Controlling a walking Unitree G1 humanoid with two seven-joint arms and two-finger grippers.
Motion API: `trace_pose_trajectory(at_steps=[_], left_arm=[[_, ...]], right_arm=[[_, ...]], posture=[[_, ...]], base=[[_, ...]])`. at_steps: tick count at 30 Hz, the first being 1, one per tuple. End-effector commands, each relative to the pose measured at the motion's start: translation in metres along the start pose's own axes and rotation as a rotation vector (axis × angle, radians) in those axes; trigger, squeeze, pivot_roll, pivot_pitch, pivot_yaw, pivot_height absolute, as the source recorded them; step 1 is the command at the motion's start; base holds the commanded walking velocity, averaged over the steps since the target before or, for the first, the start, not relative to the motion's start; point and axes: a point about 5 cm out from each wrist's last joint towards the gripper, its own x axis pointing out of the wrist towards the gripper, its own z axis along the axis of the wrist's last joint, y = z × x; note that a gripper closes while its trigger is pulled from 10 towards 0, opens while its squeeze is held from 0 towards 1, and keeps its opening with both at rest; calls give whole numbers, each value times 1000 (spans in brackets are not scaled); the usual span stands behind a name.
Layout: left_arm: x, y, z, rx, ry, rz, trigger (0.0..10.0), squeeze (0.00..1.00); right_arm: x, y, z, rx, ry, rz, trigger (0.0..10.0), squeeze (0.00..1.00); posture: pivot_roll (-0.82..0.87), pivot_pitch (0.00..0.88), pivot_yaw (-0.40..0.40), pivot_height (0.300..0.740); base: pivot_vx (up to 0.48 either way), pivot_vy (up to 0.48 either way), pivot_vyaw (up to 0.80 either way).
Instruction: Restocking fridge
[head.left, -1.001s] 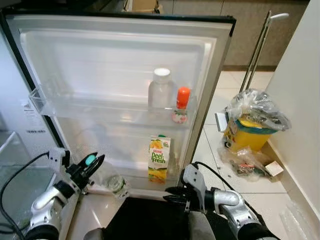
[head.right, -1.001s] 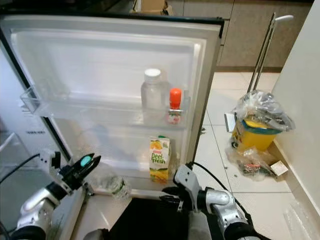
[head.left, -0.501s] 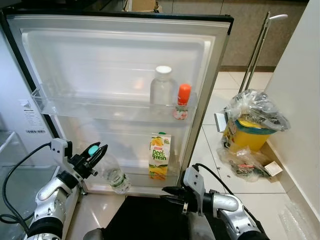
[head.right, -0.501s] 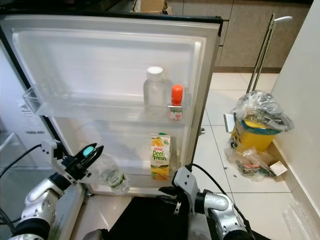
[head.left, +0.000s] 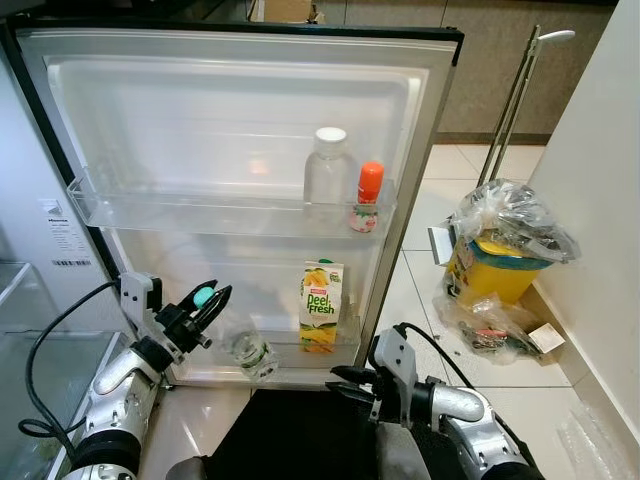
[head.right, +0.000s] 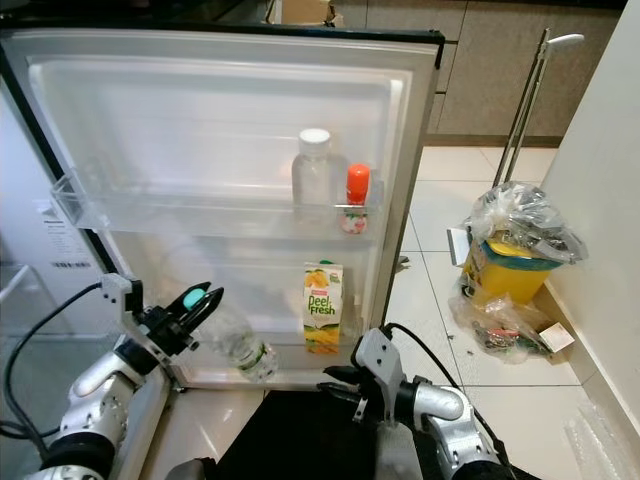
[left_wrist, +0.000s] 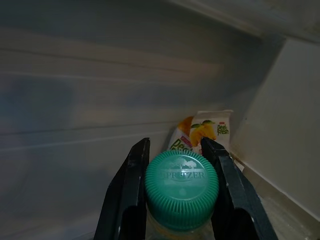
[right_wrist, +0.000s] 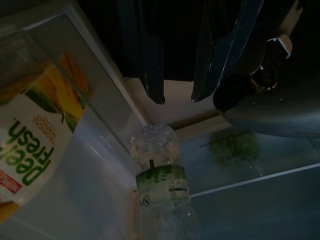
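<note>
My left gripper (head.left: 207, 300) is shut on the green cap (left_wrist: 182, 189) of a clear water bottle (head.left: 247, 346). The bottle hangs tilted, its base in front of the lower shelf (head.left: 290, 352) of the open fridge door. An orange juice carton (head.left: 320, 306) stands upright in that shelf, just right of the bottle. On the upper door shelf stand a clear white-capped bottle (head.left: 327, 168) and a small orange-capped bottle (head.left: 367, 197). My right gripper (head.left: 347, 380) is open and holds nothing, low in front of the door below the carton; its wrist view looks across at the water bottle (right_wrist: 160, 170) and carton (right_wrist: 30, 150).
A yellow bin (head.left: 505, 250) wrapped in a plastic bag stands on the tiled floor to the right, with litter beside it and two metal poles (head.left: 515, 100) leaning behind. A white wall runs along the right. Fridge interior shelves (head.left: 25, 300) lie at the left.
My left gripper has carried the water bottle right and forward, so its base now hangs in front of the lower door shelf nearer the carton. The right gripper has barely moved.
</note>
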Motion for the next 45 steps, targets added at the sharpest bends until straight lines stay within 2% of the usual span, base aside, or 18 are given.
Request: trace_pose_trajectory(at_steps=[1,8,10,19,23,25,28,38,45], left_arm=[[8,-7,4,-1,-22,-50,10000,0],[4,-9,16,7,-14,-143,10000,0],[1,-5,32,15,-34,-176,10000,0],[-1,4,50,41,-89,-132,10000,0],[0,6,50,33,-107,-98,10000,0],[6,5,46,-21,-153,-63,10000,0],[11,2,44,-57,-175,-55,10000,0],[29,0,32,-116,-203,29,10000,0],[41,4,25,-69,-171,145,10000,0]], right_arm=[[-4,-3,1,2,-2,-12,10000,0],[-12,-4,-4,31,19,-2,10000,0],[-15,-3,-6,39,30,3,10000,0],[-15,-3,-6,48,32,1,10000,0],[-14,-2,-6,50,29,3,10000,0],[-12,-2,-3,45,18,3,10000,0],[-12,-3,-2,42,8,-4,10000,0],[-12,-3,1,40,0,-11,10000,0],[-8,-2,3,34,-10,-16,10000,0]], posture=[[-85,0,-41,480],[-85,0,-39,480],[-85,0,-38,480],[-80,0,-35,480],[-81,0,-34,480],[-85,0,-36,480],[-86,0,-36,480],[-93,0,-39,480],[-95,0,-36,480]], base=[[0,0,0],[0,0,0],[0,0,0],[0,0,0],[0,0,0],[0,0,0],[0,0,0],[0,0,0],[0,0,0]])
